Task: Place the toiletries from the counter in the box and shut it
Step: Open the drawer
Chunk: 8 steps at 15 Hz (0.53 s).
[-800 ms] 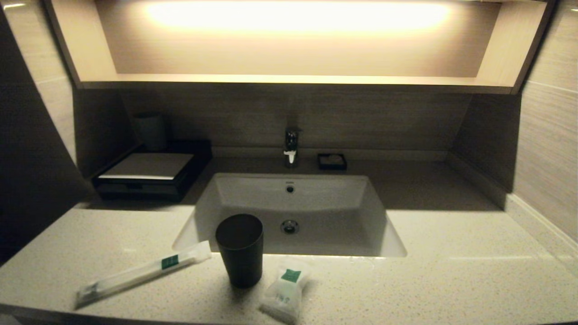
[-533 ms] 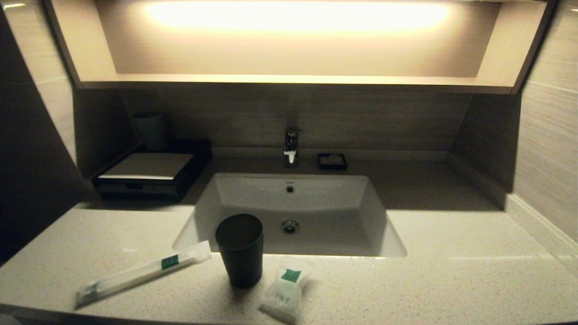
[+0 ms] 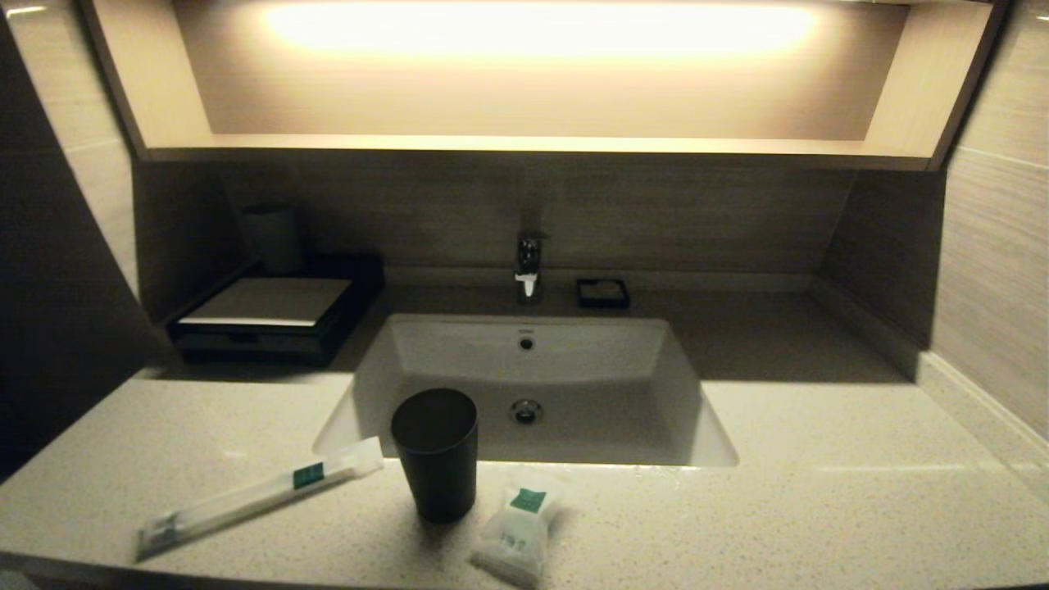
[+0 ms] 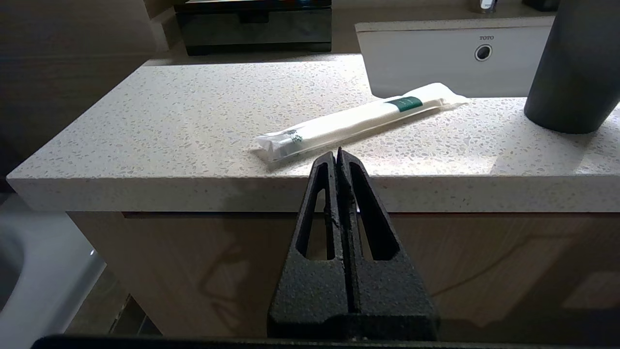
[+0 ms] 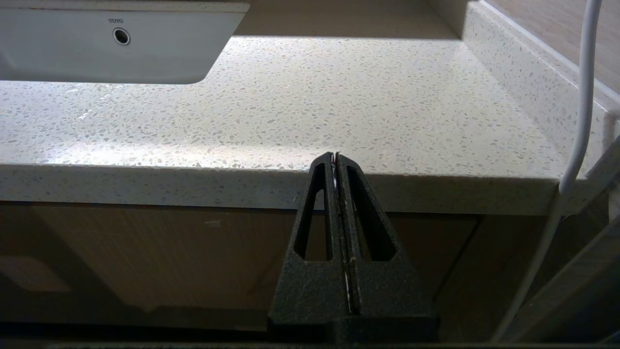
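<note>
Nothing moved since earlier frames. We hold left gripper [image 4: 337, 154] and right gripper [image 5: 335, 156] before counter [image 3: 819, 508] edge, jaws together. Stick packet [image 3: 254, 496] and pouch [image 3: 516, 533] flank tumbler [image 3: 436, 455]; box [image 3: 266, 315] back-left.

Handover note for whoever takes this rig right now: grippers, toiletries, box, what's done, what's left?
Left gripper: shut, empty, parked in front of the counter edge.
Right gripper: shut, empty, parked likewise.
Long stick packet: on the counter, left of the dark cup.
Small pouch: on the counter, right of the cup.
Box: back left, drawer shut.
Done: nothing.
Left: open drawer, load both packets, close.
</note>
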{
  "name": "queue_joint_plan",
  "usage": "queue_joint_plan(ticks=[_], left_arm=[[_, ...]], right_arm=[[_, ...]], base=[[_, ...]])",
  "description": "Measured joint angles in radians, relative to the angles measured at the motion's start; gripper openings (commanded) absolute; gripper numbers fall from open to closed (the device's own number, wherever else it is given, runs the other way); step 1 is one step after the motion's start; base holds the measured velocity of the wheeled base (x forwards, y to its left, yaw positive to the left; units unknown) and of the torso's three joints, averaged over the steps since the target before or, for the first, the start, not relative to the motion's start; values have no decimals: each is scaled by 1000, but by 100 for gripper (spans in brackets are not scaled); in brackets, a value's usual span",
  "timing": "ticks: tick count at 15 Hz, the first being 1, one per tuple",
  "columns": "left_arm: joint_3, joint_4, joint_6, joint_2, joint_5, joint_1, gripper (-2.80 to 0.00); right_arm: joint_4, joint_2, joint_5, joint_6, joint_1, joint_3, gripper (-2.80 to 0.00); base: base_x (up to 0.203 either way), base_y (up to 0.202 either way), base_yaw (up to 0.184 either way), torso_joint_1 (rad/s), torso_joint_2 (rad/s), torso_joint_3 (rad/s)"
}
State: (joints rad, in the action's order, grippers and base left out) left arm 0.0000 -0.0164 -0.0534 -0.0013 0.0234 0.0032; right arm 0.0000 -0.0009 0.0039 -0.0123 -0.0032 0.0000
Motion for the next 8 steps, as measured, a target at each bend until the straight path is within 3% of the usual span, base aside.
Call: queue_joint_plan(ticks=[8], left_arm=[[0, 1, 1, 0, -4, 0, -280]], right_arm=[[0, 0, 0, 0, 0, 0, -280]], base=[[0, 0, 0, 0, 0, 0]])
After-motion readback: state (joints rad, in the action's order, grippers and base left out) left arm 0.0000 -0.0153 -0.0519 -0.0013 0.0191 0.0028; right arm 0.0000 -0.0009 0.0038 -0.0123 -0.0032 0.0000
